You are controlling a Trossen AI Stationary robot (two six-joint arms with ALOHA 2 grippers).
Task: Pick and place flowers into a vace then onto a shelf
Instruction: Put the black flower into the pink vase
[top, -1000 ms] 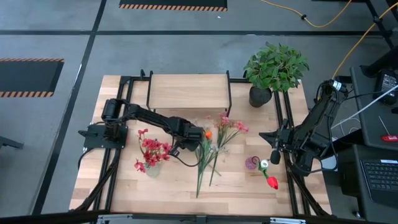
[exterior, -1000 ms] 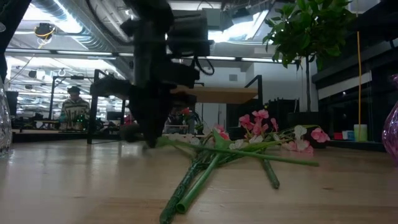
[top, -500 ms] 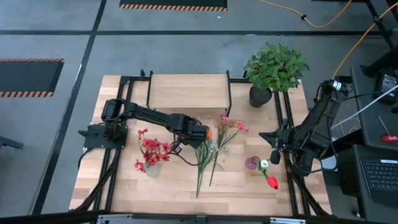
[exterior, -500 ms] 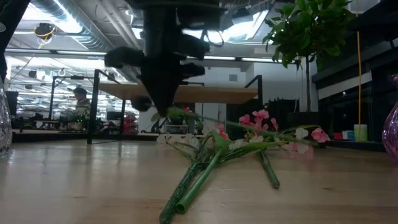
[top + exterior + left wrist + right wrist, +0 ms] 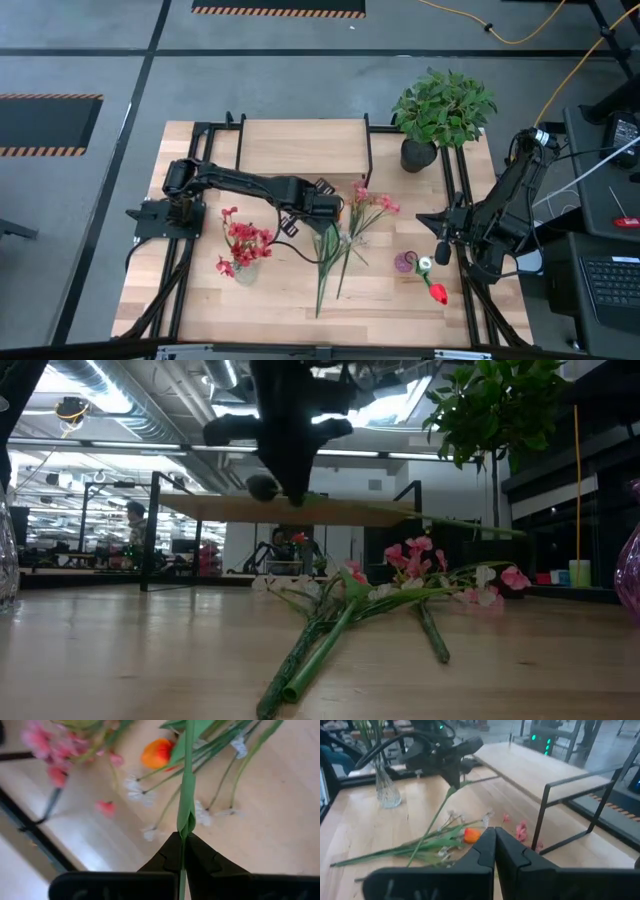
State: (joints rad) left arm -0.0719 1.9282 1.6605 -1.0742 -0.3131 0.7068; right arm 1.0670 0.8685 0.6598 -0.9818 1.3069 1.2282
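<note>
Gripping a thin green stem (image 5: 187,795), the left claw (image 5: 183,836) hangs above scattered flowers (image 5: 340,245).

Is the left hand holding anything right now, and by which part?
Yes. The left hand is shut on a flower stem, gripping the green stalk itself; the orange bloom lies on the table below. The right hand holds nothing.

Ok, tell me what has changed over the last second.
The left claw, shut on a green stem, has risen from the tabletop and shifted toward the shelf, lifting the stem clear of the flower pile. The pile, the vase of red blooms, the potted plant and the right claw, shut and parked at the table's right edge, stayed put.
</note>
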